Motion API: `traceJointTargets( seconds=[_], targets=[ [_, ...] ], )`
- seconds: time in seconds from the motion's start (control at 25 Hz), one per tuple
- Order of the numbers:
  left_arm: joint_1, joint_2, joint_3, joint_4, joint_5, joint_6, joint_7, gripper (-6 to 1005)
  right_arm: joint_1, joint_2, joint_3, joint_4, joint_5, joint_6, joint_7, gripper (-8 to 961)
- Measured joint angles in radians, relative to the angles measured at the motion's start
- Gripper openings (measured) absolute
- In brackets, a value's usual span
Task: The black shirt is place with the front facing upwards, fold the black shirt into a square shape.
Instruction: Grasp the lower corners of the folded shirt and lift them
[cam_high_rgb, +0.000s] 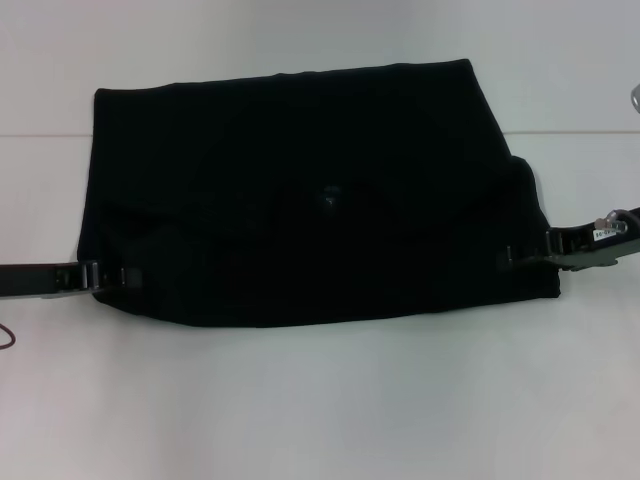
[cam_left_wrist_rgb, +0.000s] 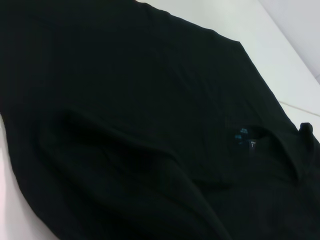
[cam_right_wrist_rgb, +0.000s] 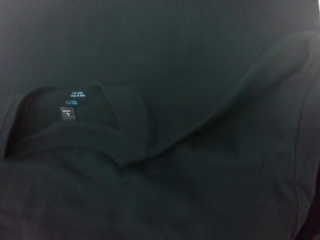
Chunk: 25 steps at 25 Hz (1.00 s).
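Note:
The black shirt (cam_high_rgb: 300, 150) lies spread on the white table (cam_high_rgb: 320, 410), doubled over into a wide block far larger than the grippers. Its blue neck label (cam_high_rgb: 328, 196) shows near the middle, and also in the left wrist view (cam_left_wrist_rgb: 241, 133) and the right wrist view (cam_right_wrist_rgb: 76, 95). Small lettering shows on the label. My left gripper (cam_high_rgb: 108, 275) is at the shirt's near-left edge, shut on the cloth. My right gripper (cam_high_rgb: 515, 256) is at the near-right edge, still wide open but closing. Loose folds run across the shirt in both wrist views (cam_left_wrist_rgb: 125, 145) (cam_right_wrist_rgb: 215, 110).
A seam (cam_high_rgb: 580, 132) crosses the table beneath the shirt. A small grey object (cam_high_rgb: 635, 97) sits at the far right edge. A thin dark cable (cam_high_rgb: 8, 336) lies at the left edge. Bare table runs along the front.

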Motion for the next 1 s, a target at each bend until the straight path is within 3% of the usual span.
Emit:
traceJointTargets(
  seconds=[0.36, 0.6, 0.8, 0.88, 0.92, 1.0],
  targets=[
    [-0.003, 0.002, 0.000, 0.000, 0.000, 0.011, -0.013, 54, -0.007, 0.002, -0.001, -0.004, -0.008, -0.003, -0.003, 621],
    [-0.007, 0.015, 0.000, -0.012, 0.000, 0.052, -0.016, 55, -0.018, -0.007, 0.002, -0.015, -0.008, -0.035, -0.012, 371],
    [-0.011, 0.048, 0.006, -0.018, 0.008, 0.184, -0.037, 56, -0.057, -0.024, 0.007, -0.082, -0.004, -0.193, -0.037, 164],
    [-0.011, 0.055, 0.009, -0.018, 0.010, 0.218, -0.042, 56, -0.081, -0.036, 0.009, -0.115, -0.004, -0.285, -0.058, 124],
    [-0.003, 0.072, 0.013, -0.019, 0.011, 0.306, -0.046, 56, -0.096, -0.041, 0.011, -0.134, -0.004, -0.339, -0.073, 103],
    [0.007, 0.082, 0.013, -0.019, 0.019, 0.368, -0.047, 56, -0.125, -0.045, 0.014, -0.174, -0.005, -0.447, -0.113, 63]
  ],
)
